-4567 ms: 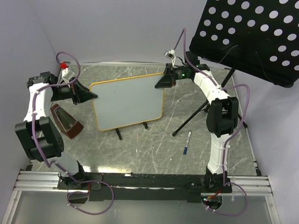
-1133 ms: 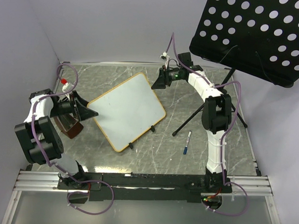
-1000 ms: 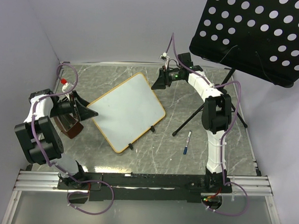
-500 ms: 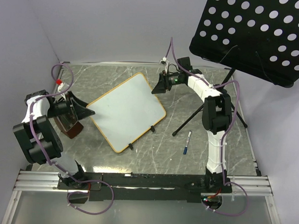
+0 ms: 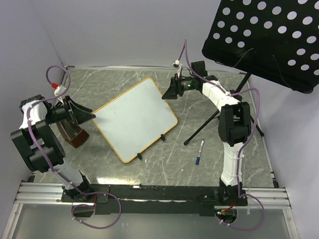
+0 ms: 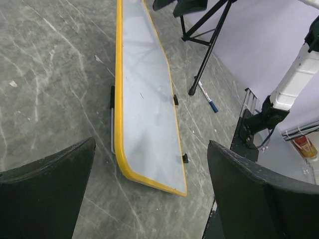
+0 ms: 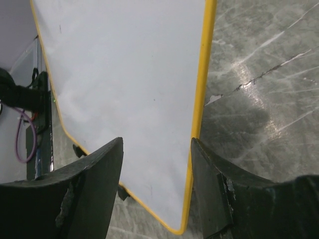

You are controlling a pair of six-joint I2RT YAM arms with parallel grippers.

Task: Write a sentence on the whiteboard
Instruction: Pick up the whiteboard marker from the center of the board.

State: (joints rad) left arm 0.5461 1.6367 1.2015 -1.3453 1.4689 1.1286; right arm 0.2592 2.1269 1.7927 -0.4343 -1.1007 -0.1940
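Tan-orange framing runs round the whiteboard (image 5: 134, 118), which stands propped up on the grey marbled desk (image 5: 163, 169) turned cornerwise, one corner toward each arm. Its face shows plain white with faint grey smudges. Two small black clip feet (image 5: 139, 156) sit along its near right edge.

The left gripper (image 5: 89, 113) hangs just beside the board's left corner, jaws spread wide with nothing between them. In the left wrist view the board stretches away ahead of the two dark fingers, apart from both. A dark brown wedge-shaped object (image 5: 75, 136) rests on the desk under that arm.

The right gripper (image 5: 164, 93) is at the middle of the board's far right edge, just beside it, jaws spread. In the right wrist view the orange edge runs through the gap between the fingers, and neither finger visibly presses on it. Whether they touch the board I cannot tell.

A blue-capped marker (image 5: 200, 151) lies on the desk to the right of the board, well apart from both grippers. Behind it stand the black tripod legs (image 5: 209, 124) of a music stand, whose black perforated panel (image 5: 270, 37) fills the upper right.
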